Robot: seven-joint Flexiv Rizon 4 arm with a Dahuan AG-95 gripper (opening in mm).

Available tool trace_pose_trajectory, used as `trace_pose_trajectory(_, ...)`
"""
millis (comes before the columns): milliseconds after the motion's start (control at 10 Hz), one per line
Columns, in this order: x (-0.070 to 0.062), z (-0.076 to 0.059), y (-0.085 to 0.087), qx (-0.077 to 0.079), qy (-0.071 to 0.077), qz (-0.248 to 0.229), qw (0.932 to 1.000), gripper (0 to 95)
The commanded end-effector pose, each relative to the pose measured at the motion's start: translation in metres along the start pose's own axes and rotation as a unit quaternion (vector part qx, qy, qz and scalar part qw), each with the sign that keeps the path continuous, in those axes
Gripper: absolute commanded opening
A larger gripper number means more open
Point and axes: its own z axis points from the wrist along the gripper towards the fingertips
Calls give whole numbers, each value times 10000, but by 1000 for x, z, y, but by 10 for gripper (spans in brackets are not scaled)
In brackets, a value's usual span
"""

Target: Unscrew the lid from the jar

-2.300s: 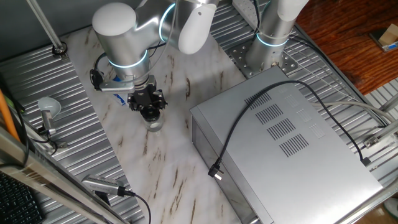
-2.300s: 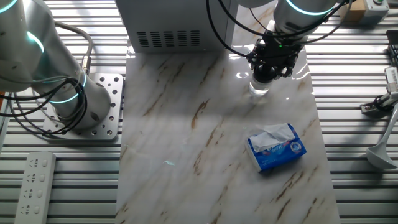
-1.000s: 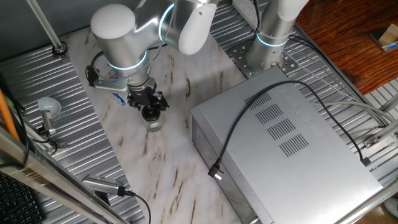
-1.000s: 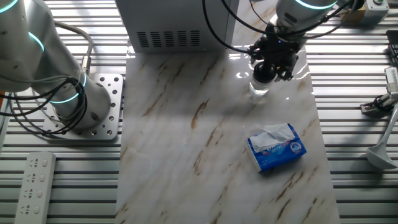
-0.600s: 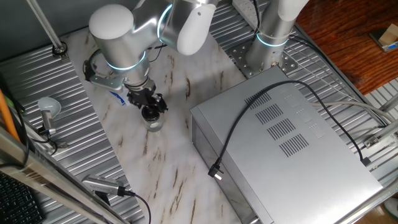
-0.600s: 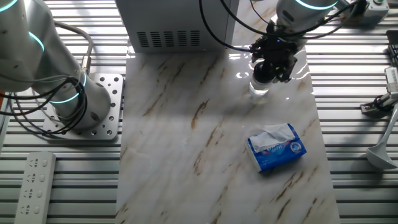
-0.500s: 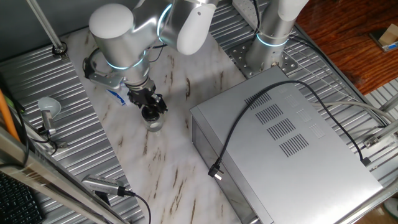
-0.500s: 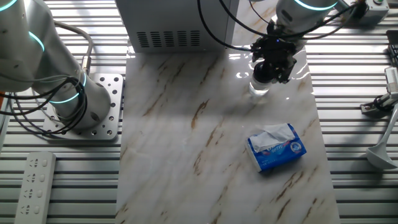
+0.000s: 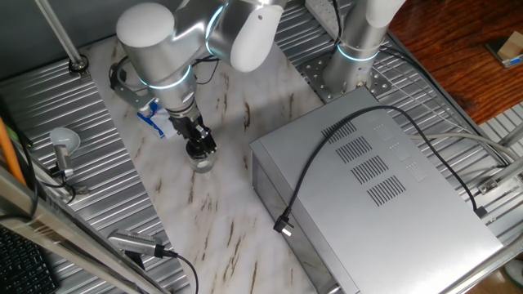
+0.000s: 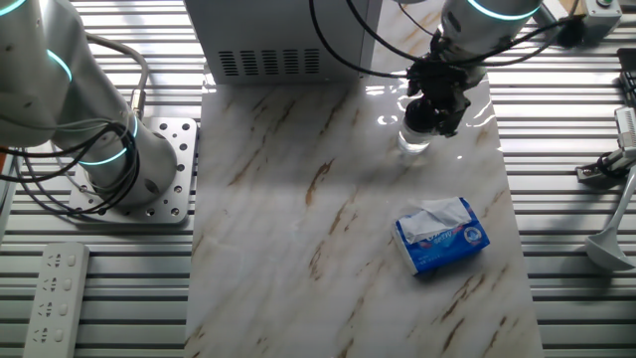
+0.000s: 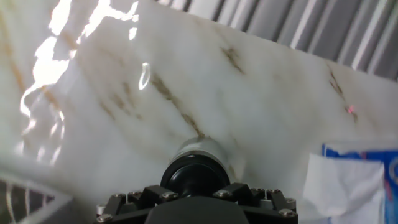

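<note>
A small clear jar (image 9: 201,163) (image 10: 413,142) stands upright on the marble board, near the grey metal box. Its black lid (image 10: 421,117) (image 11: 194,175) sits on top of the glass body (image 11: 200,151). My gripper (image 9: 197,144) (image 10: 428,110) comes straight down onto the lid, its black fingers closed around the cap's rim. In the hand view the gripper (image 11: 196,198) fills the bottom edge with the lid just ahead of it, and the fingertips themselves are hidden.
The grey metal box (image 9: 376,188) with a black cable on it lies to one side of the jar. A blue-and-white packet (image 10: 442,236) (image 11: 348,180) lies on the board on the other side. A second arm's base (image 10: 109,149) stands on the ribbed metal table.
My wrist has turned about its vertical axis over the lid, swinging the hand's side mount round. The jar has stayed in the same spot.
</note>
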Motion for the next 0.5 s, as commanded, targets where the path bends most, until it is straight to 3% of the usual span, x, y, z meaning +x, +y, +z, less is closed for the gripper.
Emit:
trace_pose_trajectory(100, 0, 1, -1, -8, -48, 612, 9981, 760)
trace_pose_trajectory(200, 0, 4, -1, -45, -66, 731, 9973, 570)
trace_pose_trajectory(400, 0, 7, 0, -131, -85, 916, 9957, 570)
trace_pose_trajectory(500, 0, 6, 0, -177, -86, 908, 9957, 760)
